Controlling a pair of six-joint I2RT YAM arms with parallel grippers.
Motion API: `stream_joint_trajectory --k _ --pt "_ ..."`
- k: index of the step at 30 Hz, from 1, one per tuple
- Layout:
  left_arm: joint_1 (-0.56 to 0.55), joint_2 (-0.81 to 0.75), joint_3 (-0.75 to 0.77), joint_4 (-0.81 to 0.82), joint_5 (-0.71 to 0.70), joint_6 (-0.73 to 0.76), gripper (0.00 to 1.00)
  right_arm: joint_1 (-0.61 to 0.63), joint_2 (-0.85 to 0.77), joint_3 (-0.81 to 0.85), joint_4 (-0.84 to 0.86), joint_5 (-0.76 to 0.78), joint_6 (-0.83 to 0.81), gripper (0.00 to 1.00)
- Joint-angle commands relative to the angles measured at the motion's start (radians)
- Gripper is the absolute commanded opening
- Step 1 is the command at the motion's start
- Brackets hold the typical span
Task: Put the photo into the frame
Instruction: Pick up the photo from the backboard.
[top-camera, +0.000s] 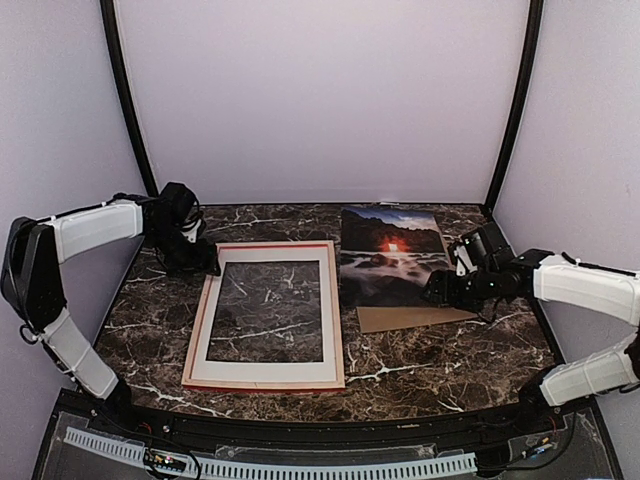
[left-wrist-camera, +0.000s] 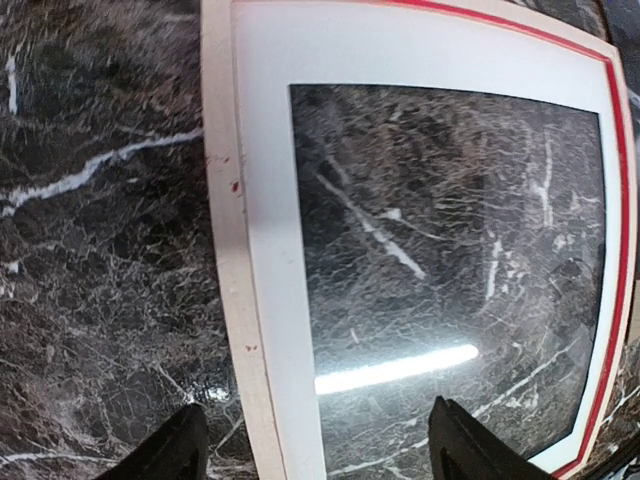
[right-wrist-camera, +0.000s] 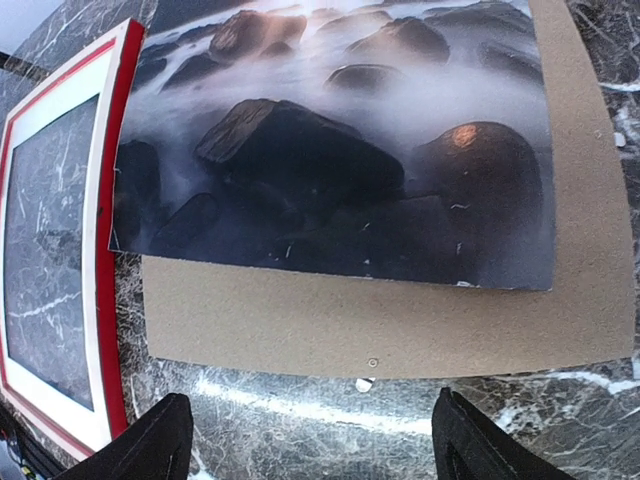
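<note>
The frame (top-camera: 265, 380) lies flat on the table left of centre, pale back up, with a thin red outer edge. A white mat board (left-wrist-camera: 265, 200) sits inside it, and marble shows through the opening. The photo (top-camera: 390, 255), dark rocks and water with an orange glow, lies to its right on a brown backing board (top-camera: 415, 318). My left gripper (top-camera: 203, 266) hovers open over the frame's far left corner (left-wrist-camera: 225, 200), its fingers (left-wrist-camera: 175, 450) straddling the rim. My right gripper (top-camera: 437, 291) hangs open and empty just off the board's edge (right-wrist-camera: 400, 320), facing the photo (right-wrist-camera: 340, 150).
The frame's red edge (right-wrist-camera: 108, 270) lies close to the photo's left side. Curved black posts and pale walls ring the dark marble table (top-camera: 450, 370). A small pale speck (right-wrist-camera: 364, 384) lies on the marble beside the board.
</note>
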Motion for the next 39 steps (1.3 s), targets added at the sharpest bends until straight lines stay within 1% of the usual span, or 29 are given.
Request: stream_joint_trajectory --k 1,3,8,11,16,20,22,29,33,39 --pt "-0.068 -0.1 0.022 0.053 -0.006 -0.013 0.81 -0.021 -0.007 0.068 -0.051 0.134 -0.069 0.84" --pt "-0.103 -0.112 0.021 0.084 0.021 -0.034 0.85 -0.054 0.0 0.085 -0.052 0.148 -0.095 0.85" --pt "-0.188 -0.118 0.01 0.206 0.113 -0.099 0.89 -0.17 0.033 0.116 -0.03 0.119 -0.154 0.85" --pt "-0.228 -0.089 0.016 0.257 0.148 -0.136 0.91 -0.222 0.082 0.134 -0.016 0.085 -0.178 0.84" --pt "-0.316 -0.012 0.054 0.353 0.204 -0.178 0.92 -0.269 0.156 0.137 0.03 -0.011 -0.194 0.82" --pt "-0.393 0.099 0.146 0.387 0.212 -0.187 0.91 -0.281 0.19 0.124 0.076 -0.059 -0.196 0.81" --pt "-0.427 0.185 0.209 0.386 0.209 -0.186 0.91 -0.282 0.204 0.125 0.086 -0.08 -0.198 0.8" --pt "-0.537 0.424 0.476 0.382 0.226 -0.195 0.89 -0.282 0.209 0.119 0.088 -0.093 -0.204 0.8" --pt "-0.576 0.555 0.596 0.377 0.219 -0.231 0.86 -0.281 0.202 0.114 0.082 -0.096 -0.202 0.8" --pt "-0.591 0.671 0.667 0.42 0.195 -0.281 0.84 -0.282 0.197 0.101 0.083 -0.102 -0.202 0.8"
